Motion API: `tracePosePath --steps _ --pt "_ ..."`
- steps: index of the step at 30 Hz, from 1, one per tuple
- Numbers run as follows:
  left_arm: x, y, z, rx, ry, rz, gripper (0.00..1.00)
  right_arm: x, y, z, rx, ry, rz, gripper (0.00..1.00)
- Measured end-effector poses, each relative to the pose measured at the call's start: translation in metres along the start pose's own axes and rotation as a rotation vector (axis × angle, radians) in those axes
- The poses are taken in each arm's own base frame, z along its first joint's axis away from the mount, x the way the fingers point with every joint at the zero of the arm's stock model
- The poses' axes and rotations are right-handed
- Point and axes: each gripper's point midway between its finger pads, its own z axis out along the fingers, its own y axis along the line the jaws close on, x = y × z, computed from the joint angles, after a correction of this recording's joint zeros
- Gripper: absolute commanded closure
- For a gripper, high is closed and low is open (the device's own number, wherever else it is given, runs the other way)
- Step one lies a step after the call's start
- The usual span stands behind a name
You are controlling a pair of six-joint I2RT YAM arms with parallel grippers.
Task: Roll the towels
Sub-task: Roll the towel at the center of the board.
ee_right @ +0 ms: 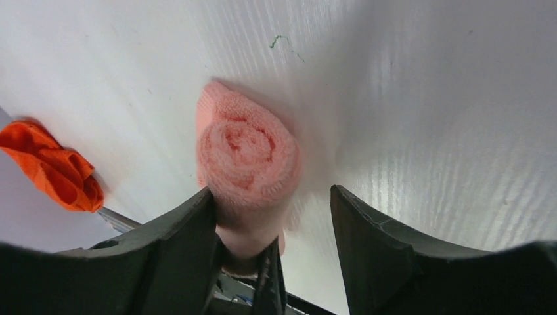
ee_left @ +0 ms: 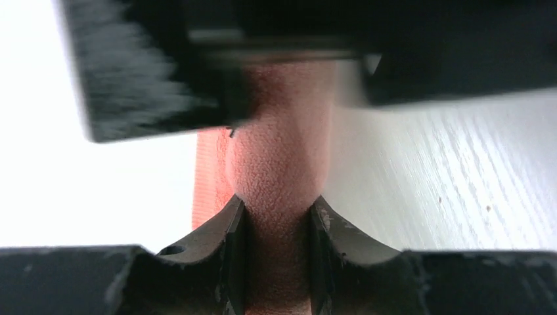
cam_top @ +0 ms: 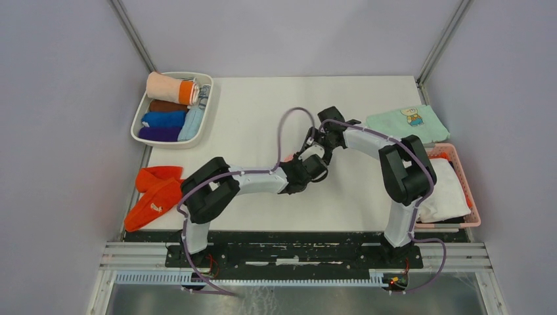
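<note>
Where both arms meet at the middle of the desk seen from above, left pincer and right pincer cover their work. Left wrist: its fingers squeeze the rolled pink towel (probably to stop it unrolling). Right wrist: jaws apart, one finger touching the roll's spiral end.

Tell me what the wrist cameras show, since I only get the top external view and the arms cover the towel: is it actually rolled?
Observer: Yes. The right wrist view shows the pink towel end-on as a spiral, rolled up on the table.
Operator: Who has hold of it?
Observer: The left gripper pinches it; the cloth bulges out past its fingers.
Operator: And the right one?
Observer: The right gripper is open. The roll lies against one finger, with a clear gap to the other.
</note>
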Motion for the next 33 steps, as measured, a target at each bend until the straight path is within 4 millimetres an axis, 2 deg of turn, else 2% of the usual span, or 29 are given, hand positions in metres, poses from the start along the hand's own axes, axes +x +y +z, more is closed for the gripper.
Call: tracePosePath --steps 7,10,15,20,25,29,33 --pt "-0.010 0.015 0.014 0.116 0.034 -0.221 0.69 -0.018 -0.001 -0.023 -0.119 -0.042 -0.005 0.22" --pt "-0.012 0.017 0.015 0.152 0.044 -0.258 0.69 -0.020 0.000 -0.024 -0.167 -0.044 0.000 0.23" --pt "-0.012 0.019 0.016 0.234 0.049 -0.349 0.68 -0.013 0.009 -0.015 -0.261 -0.016 0.022 0.25" --pt "-0.012 0.020 0.016 0.312 0.053 -0.430 0.68 -0.015 0.020 -0.001 -0.348 -0.003 0.050 0.25" --pt "-0.015 0.018 0.016 0.343 0.049 -0.459 0.67 -0.015 0.022 0.016 -0.382 0.018 0.078 0.29" --pt "-0.015 0.017 0.017 0.345 0.043 -0.464 0.66 -0.013 0.028 0.024 -0.420 0.037 0.083 0.34" --pt "-0.015 0.018 0.016 0.345 0.035 -0.466 0.61 -0.010 0.034 0.030 -0.410 0.042 0.068 0.44"
